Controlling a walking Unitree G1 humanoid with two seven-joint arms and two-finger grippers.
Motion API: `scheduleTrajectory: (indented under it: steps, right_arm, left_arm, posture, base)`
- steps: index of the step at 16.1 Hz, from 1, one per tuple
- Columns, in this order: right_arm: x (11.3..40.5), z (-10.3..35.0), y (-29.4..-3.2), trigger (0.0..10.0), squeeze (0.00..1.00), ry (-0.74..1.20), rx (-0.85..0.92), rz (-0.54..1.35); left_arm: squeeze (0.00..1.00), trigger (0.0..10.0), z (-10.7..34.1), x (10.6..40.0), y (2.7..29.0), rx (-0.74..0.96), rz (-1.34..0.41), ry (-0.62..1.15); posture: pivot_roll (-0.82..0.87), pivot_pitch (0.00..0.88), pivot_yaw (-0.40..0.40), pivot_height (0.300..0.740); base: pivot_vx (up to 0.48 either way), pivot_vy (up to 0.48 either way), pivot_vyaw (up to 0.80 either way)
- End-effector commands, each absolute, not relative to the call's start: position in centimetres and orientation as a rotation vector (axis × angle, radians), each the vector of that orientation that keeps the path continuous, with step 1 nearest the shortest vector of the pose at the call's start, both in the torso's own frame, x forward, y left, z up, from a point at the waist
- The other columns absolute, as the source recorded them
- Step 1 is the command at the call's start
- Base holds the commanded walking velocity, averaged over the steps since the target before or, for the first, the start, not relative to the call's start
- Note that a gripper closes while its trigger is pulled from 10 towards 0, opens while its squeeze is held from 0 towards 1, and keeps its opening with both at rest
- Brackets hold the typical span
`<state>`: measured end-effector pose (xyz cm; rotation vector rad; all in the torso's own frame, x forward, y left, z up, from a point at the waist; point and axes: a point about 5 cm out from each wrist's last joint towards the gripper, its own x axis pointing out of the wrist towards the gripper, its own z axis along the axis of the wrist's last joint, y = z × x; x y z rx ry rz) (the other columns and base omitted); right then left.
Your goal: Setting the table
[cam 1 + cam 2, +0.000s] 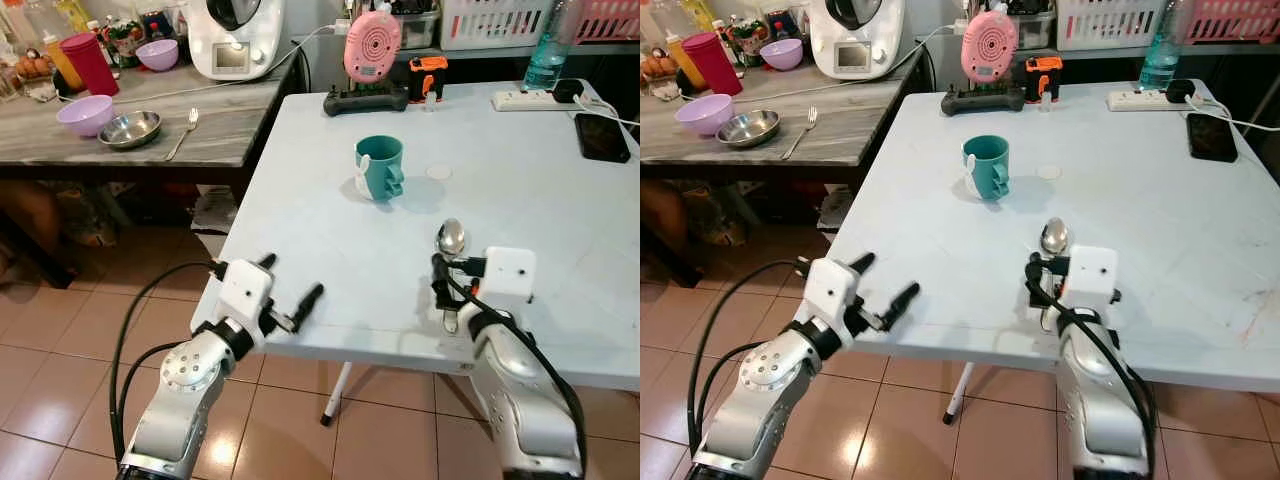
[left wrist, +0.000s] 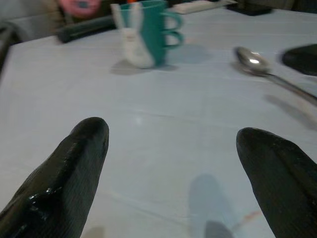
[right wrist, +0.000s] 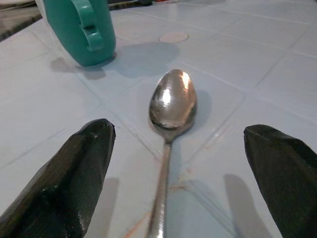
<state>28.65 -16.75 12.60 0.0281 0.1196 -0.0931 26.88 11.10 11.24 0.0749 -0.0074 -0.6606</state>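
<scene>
- My right gripper [image 3: 173, 163] has its jaws spread wide and holds nothing; the two black fingers [image 3: 79, 173] stand on either side of the spoon's handle, apart from it.
- My left gripper [image 2: 173, 168] is likewise spread wide and holds nothing, poised at the near left edge of the white table [image 1: 520, 180], fingertips over the tabletop.
- The spoon [image 1: 451, 240] lies flat near the table's front edge, bowl up and pointing away from me, handle running back toward my right wrist.
- The teal mug [image 1: 380, 167] stands upright farther in, well apart from the spoon, with bare tabletop between them.
- A small pale round disc [image 1: 438, 172] lies just beside the mug.
- Along the far edge sit a pink device [image 1: 372, 45], a power strip [image 1: 525, 100], a bottle [image 1: 548, 55] and a black phone [image 1: 602, 137].
- To my left, a grey counter [image 1: 210, 130] carries a purple bowl [image 1: 85, 113], a steel bowl [image 1: 130, 128] and a fork [image 1: 184, 132].
- A tiled floor [image 1: 70, 360] lies open under the table's front edge.
</scene>
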Motion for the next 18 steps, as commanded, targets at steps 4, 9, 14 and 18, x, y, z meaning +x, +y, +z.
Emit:
scheduleTrajectory:
  steps: [4, 9, 14, 18]
  right_arm:
    - [29.3, 12.5, -15.9, 10.0, 0.0, 0.139, 0.038, -0.073]
    - [29.5, 11.7, -15.7, 10.0, 0.0, 0.197, 0.045, -0.056]
    - [29.4, 10.4, -16.1, 1.1, 0.0, 0.278, 0.044, -0.063]
    - [29.3, 10.0, -16.7, 0.0, 0.0, 0.309, 0.06, -0.076]
  left_arm:
    - [0.0, 10.0, 11.0, 26.7, 11.6, 0.11, -0.676, 0.003]
    - [0.0, 10.0, 11.0, 26.1, 11.1, 0.079, -0.744, -0.001]
    - [0.0, 10.0, 10.9, 26.2, 11.3, 0.081, -0.746, -0.001]
    - [0.0, 10.0, 11.0, 26.0, 11.0, 0.072, -0.776, -0.008]
  posture:
    - [-0.23, 0.091, 0.121, 0.74]
    - [-0.22, 0.093, 0.116, 0.74]
    - [-0.22, 0.096, 0.115, 0.74]
    - [-0.22, 0.096, 0.116, 0.74]
  base:
    - [0.0, 0.0, 0.0]
    - [0.0, 0.0, 0.0]
    - [0.0, 0.0, 0.0]
    - [0.0, 0.0, 0.0]
